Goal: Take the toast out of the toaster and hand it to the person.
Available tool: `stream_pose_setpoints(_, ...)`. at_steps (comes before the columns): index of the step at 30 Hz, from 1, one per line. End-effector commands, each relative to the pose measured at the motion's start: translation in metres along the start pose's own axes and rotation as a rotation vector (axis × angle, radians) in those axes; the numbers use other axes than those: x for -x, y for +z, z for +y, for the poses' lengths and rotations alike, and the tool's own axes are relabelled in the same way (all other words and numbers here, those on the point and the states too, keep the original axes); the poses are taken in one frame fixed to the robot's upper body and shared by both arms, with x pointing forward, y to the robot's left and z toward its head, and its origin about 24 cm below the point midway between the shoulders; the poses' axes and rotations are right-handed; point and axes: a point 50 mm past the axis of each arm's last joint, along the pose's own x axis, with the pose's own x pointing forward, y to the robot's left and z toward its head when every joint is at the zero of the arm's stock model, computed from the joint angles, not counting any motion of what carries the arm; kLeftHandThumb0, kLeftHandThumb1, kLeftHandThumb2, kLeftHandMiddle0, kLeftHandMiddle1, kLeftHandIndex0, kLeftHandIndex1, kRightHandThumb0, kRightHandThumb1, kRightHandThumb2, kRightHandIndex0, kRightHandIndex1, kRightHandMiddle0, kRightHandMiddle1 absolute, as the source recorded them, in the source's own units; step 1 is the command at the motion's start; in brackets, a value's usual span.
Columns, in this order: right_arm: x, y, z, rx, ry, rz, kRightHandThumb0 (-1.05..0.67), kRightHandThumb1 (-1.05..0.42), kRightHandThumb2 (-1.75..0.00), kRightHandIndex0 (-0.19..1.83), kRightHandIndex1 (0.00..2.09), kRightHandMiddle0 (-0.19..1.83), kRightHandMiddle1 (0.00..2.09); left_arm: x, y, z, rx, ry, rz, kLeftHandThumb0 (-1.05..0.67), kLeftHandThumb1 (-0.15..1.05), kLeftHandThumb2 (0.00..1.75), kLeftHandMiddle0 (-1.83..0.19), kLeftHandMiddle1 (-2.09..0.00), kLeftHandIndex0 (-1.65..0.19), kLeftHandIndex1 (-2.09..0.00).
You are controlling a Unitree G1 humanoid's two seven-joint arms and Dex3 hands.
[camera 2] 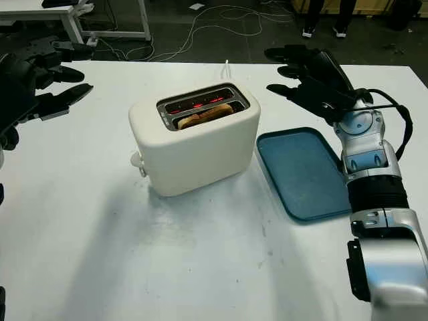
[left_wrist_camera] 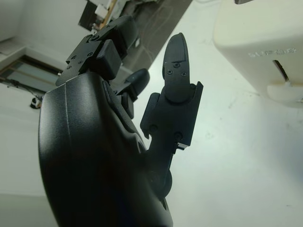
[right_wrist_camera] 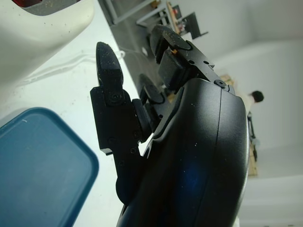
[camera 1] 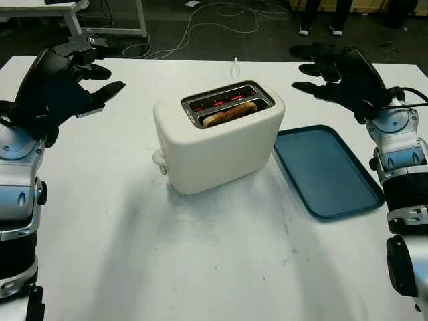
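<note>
Even, bright overhead light. Table mildly glared, near-white. Soft diffuse shadow spreads near and left of toaster. Slots glow red inside. Head views sharp. Wrist views: far background soft, pale walls washed out.
</note>
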Motion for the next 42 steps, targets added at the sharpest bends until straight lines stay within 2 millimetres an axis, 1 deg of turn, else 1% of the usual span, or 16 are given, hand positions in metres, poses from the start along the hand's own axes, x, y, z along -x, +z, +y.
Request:
stream_pose_setpoints(1, 0.0027, 0.0000, -0.0027, -0.008, -0.006, -0.003, -0.30, -0.92, -0.12, 0.62, 0.00, 0.57, 0.00, -0.0008, 0.0024, 0.0017, 0.009, 0.017, -0.006, -0.37, 0.92, 0.27, -0.15, -0.98, -0.35, -0.50)
stream_pose_setpoints(7, 0.0030, -0.0007, -0.0030, 0.023, -0.005, 0.004, -0.33, -0.92, -0.12, 0.63, 0.01, 0.57, 0.01, -0.0002, 0.0029, 0.0019, 0.007, 0.020, -0.007, -0.34, 0.92, 0.27, -0.17, -0.98, -0.36, -0.50)
stream_pose_setpoints(20, 0.0025, 0.0008, -0.0018, 0.010, -0.002, 0.012, -0.31, -0.92, -0.12, 0.63, 0.01, 0.56, 0.00, 0.0000, 0.0029, 0.0018, 0.017, 0.025, -0.007, -0.35, 0.92, 0.27, -0.16, -0.96, -0.35, -0.50)
stream_pose_setpoints(24, 0.0027, 0.0000, -0.0014, -0.021, 0.001, 0.011, -0.29, -0.92, -0.13, 0.61, 0.00, 0.54, 0.00, 0.0005, 0.0027, 0.0019, 0.021, 0.021, -0.007, -0.35, 0.92, 0.26, -0.16, -0.96, -0.34, -0.49)
stream_pose_setpoints(28, 0.0022, 0.0010, -0.0017, -0.004, 0.001, 0.008, -0.32, -0.92, -0.13, 0.61, 0.01, 0.55, 0.00, 0.0010, 0.0030, 0.0024, 0.027, 0.028, -0.010, -0.32, 0.92, 0.26, -0.15, -0.96, -0.34, -0.49)
stream_pose_setpoints(33, 0.0026, 0.0020, -0.0016, 0.025, 0.000, 0.006, -0.31, -0.92, -0.12, 0.62, 0.01, 0.56, 0.01, 0.0012, 0.0018, 0.0026, 0.024, 0.030, -0.008, -0.34, 0.92, 0.25, -0.16, -0.96, -0.34, -0.50)
stream_pose_setpoints(42, 0.0023, 0.0012, -0.0018, 0.000, 0.000, 0.008, -0.32, -0.92, -0.12, 0.64, 0.02, 0.56, 0.00, 0.0011, 0.0030, 0.0022, 0.025, 0.033, -0.006, -0.35, 0.92, 0.25, -0.16, -0.96, -0.34, -0.49)
